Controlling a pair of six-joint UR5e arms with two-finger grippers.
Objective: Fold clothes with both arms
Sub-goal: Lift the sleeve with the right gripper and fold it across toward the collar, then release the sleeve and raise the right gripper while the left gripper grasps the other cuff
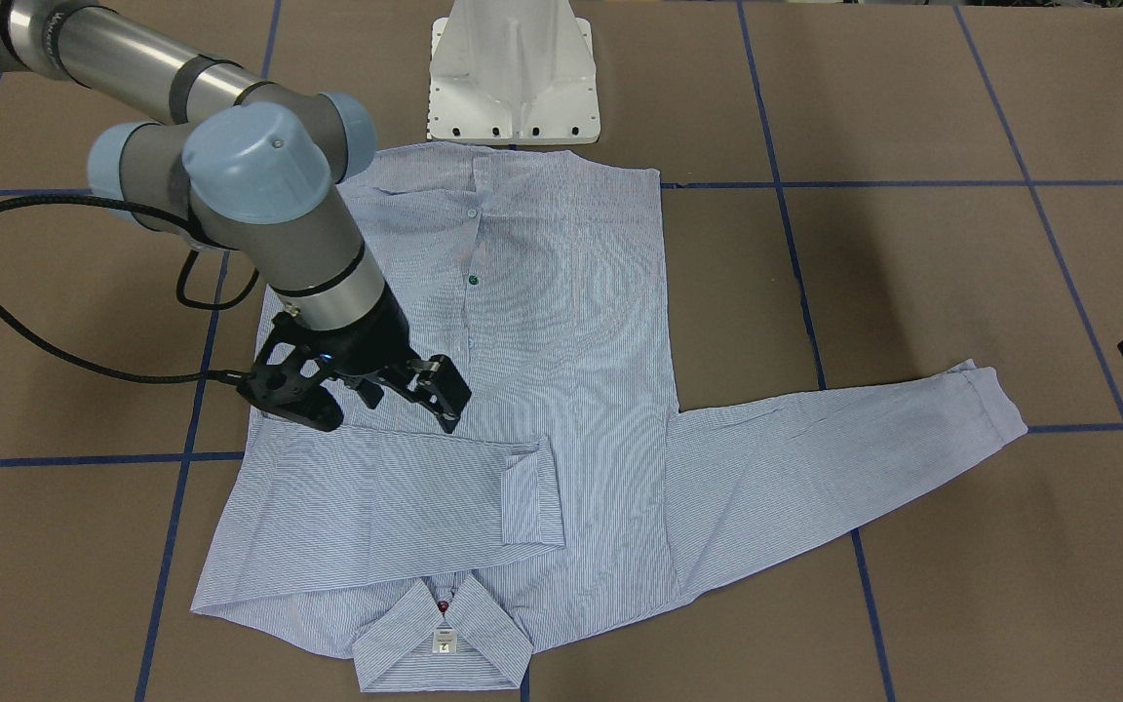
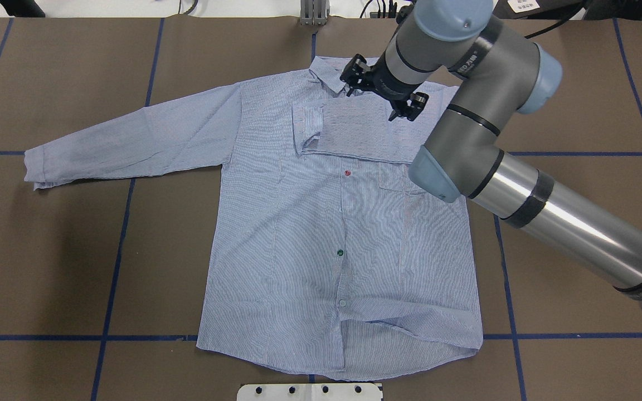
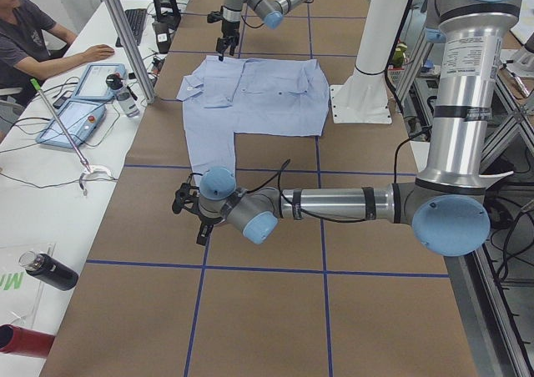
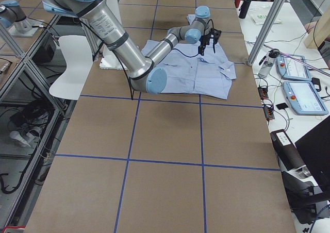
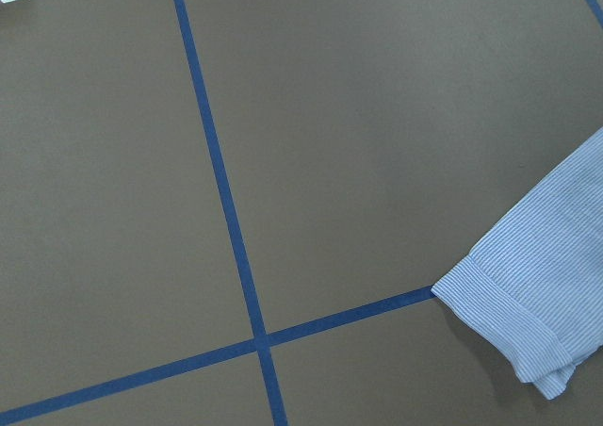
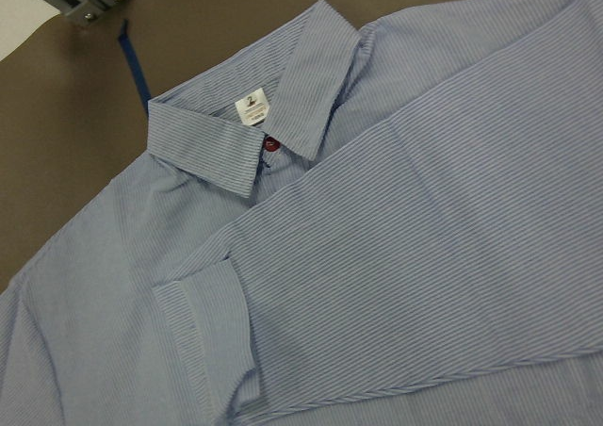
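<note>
— Overhead exterior view: what's under you, and who's about?
— Brown paper table [image 2: 48, 250] crossed with blue tape lines [image 2: 113, 262], my white pedestal [image 1: 513, 78] at the near edge. Past the far side there's a strip of white bench [image 3: 29, 193] with cables and no one in view, and an aluminium post [image 3: 125, 39] at the table's edge.
— Anything blocking the view?
— My right arm [image 2: 521, 184] cuts across the pocket side of the shirt [image 2: 298, 250]. My right gripper [image 2: 373, 103] hangs over the folded sleeve [image 2: 354, 136], jaws spread, nothing in them. My left gripper [image 3: 188, 218] sits off the cloth, just beyond the cuff [image 5: 528, 322]; its jaws are spread.
— And the shirt's lie?
— Flat, buttons up, mid-table. Its long axis runs straight out from my pedestal: hem nearest me, collar [image 2: 326, 72] at the far end. One sleeve is folded across the chest, and the outstretched sleeve [image 2: 131, 136] reaches away to my left.
</note>
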